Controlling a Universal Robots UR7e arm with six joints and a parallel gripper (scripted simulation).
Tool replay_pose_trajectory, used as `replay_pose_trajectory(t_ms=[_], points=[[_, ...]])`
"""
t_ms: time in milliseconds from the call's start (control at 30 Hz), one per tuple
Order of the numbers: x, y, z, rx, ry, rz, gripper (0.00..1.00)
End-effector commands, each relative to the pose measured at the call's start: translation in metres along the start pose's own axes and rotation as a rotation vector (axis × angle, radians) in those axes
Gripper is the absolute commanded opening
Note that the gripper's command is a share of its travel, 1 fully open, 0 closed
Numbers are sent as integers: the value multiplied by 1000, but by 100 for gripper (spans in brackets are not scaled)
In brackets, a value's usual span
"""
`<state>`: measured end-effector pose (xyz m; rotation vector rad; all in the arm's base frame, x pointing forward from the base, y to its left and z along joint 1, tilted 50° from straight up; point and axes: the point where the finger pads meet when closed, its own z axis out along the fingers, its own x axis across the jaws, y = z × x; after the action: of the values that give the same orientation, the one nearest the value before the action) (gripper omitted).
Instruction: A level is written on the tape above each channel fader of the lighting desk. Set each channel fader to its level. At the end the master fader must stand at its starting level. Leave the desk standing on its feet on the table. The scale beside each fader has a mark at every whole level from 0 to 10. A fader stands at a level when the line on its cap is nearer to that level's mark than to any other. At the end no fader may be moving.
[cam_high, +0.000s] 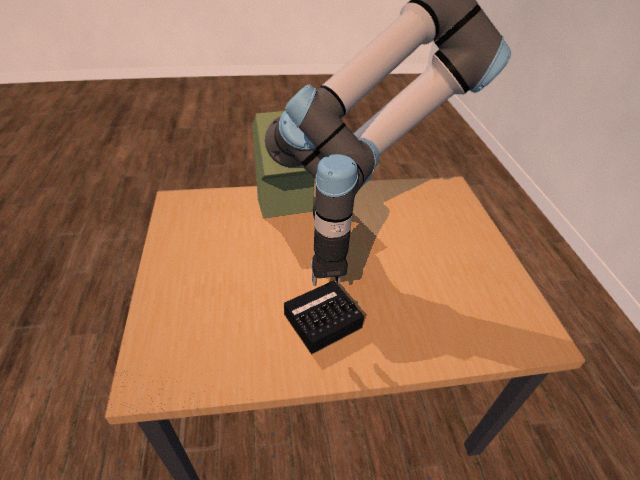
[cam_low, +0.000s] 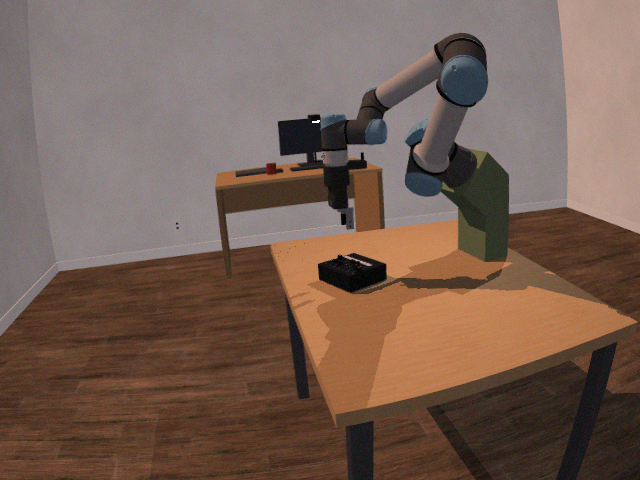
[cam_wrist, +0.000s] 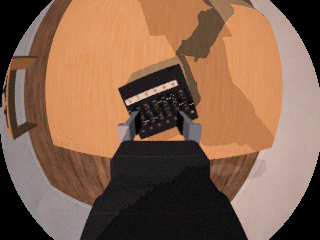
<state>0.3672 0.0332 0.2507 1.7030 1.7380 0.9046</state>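
The black lighting desk (cam_high: 324, 334) (cam_low: 352, 273) (cam_wrist: 157, 82) stood on the tabletop (cam_high: 222, 289) (cam_low: 454, 330) (cam_wrist: 85, 75), below the claw (cam_high: 326, 281) (cam_low: 345, 219) (cam_wrist: 158, 118) and apart from it, and its white tape (cam_high: 314, 303) (cam_low: 357, 259) (cam_wrist: 151, 93) ran above the faders, with writing that was too small to read surely. The claw pointed downward with its two fingers wide apart, and between them there was nothing. Behind the claw, in the exterior view, a second desk (cam_low: 289, 198) carried a monitor (cam_low: 298, 137) and a red cup (cam_low: 270, 168).
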Motion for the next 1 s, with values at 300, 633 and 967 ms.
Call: replay_pose_trajectory(t_ms=[300, 633, 967], points=[[1, 37, 27, -73, 0, -178, 100], [18, 62, 53, -162, 9, -309, 100], [32, 72, 64, -211, 16, -364, 100]])
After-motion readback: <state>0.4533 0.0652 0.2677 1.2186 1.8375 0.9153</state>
